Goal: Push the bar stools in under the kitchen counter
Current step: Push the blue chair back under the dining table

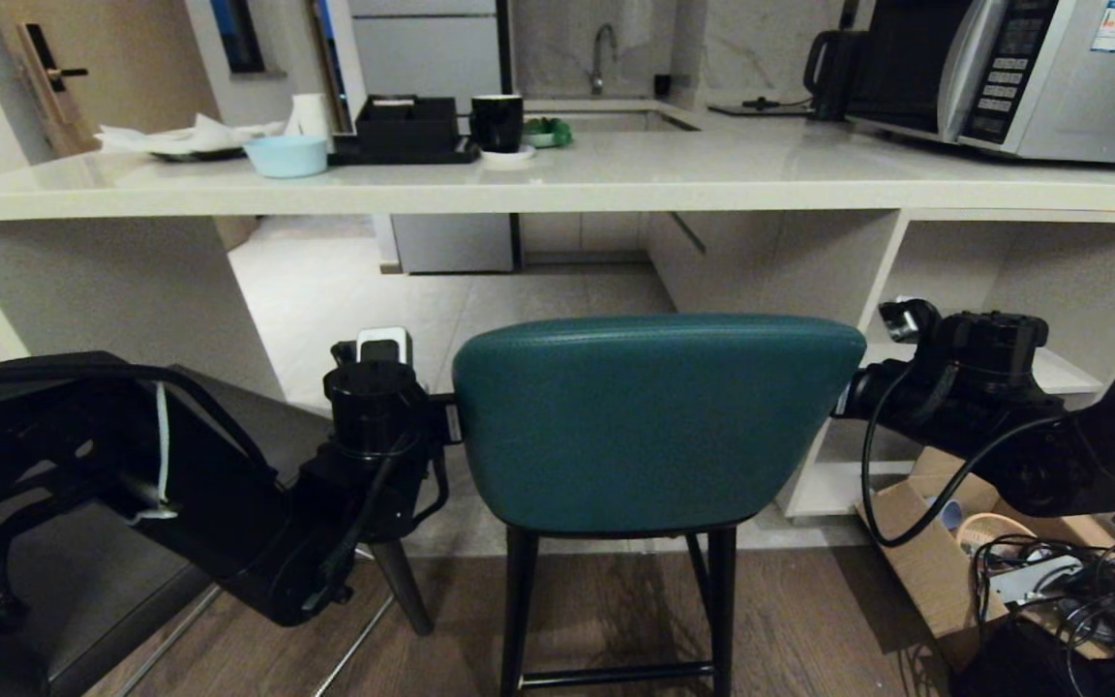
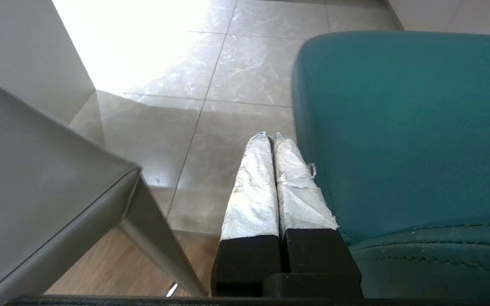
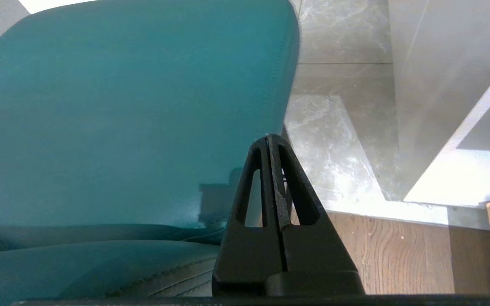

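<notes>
A: Status on the stools?

B: Teal bar stool is dead centre, facing the opening under the kitchen counter. Its backrest is on the robot's side of the counter edge, legs on the wood strip, so I'd say not in yet. Most of the push is left.

A: Grippers?

B: Left gripper sits just beside the backrest's left edge, foil-wrapped fingers pressed together, nothing between them. Right gripper is at the right edge, fingers also pressed together, empty. Contact w/ the backrest: can't tell for sure on either side.

A: 2nd stool?

B: Dark grey stool is low on the robot's left, mostly hidden behind the left arm. One leg shows. Looks well out from the counter too, so that's still to do.

A: Containers?

B: On the countertop: light blue bowl, contents not visible; black mug on a white coaster; black tray, contents unclear. Floor right: open cardboard box w/ cables, a small woven basket and other bits spilling over it.

A: Risk?

B: Stool twisting if one side pushes harder.
</notes>
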Controlling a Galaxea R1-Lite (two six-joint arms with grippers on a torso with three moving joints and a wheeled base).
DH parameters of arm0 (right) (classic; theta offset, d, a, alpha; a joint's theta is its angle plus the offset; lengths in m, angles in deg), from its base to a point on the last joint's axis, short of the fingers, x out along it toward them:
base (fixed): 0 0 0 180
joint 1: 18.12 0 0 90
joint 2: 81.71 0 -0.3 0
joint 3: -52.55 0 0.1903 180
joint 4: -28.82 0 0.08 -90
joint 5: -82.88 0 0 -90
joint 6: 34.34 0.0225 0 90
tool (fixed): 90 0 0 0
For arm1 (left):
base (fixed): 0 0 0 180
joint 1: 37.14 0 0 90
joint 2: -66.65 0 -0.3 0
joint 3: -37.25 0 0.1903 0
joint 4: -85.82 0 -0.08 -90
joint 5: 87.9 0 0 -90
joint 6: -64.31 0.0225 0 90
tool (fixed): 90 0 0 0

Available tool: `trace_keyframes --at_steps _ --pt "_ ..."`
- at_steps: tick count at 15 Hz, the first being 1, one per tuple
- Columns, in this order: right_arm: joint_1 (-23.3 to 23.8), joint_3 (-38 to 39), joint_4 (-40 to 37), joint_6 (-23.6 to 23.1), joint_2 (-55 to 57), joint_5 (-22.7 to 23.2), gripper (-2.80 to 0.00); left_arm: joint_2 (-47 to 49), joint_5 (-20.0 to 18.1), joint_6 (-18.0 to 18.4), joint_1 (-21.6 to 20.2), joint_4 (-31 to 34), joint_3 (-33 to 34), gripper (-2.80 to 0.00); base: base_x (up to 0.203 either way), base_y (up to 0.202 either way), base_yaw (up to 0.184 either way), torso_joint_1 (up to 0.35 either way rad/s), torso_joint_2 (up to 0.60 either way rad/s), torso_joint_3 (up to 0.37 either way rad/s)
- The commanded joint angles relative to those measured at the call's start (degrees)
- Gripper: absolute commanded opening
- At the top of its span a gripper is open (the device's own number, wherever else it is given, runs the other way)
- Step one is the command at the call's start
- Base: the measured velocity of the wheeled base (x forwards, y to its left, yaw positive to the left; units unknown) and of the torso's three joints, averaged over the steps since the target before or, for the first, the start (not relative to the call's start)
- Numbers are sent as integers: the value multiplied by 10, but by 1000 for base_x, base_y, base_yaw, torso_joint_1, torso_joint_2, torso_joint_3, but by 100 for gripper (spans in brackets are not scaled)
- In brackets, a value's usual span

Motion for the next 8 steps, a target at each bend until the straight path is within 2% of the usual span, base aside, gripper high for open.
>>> trace_keyframes --at_steps 1,8 --pt "3 5 5 1 -9 3 -280 16 -3 1 5 -1 -11 -280 0 0 0 0 0 0" --pt "6 15 5 1 -16 -2 -280 47 -9 20 -20 -1 -63 -280 0 0 0 0 0 0"
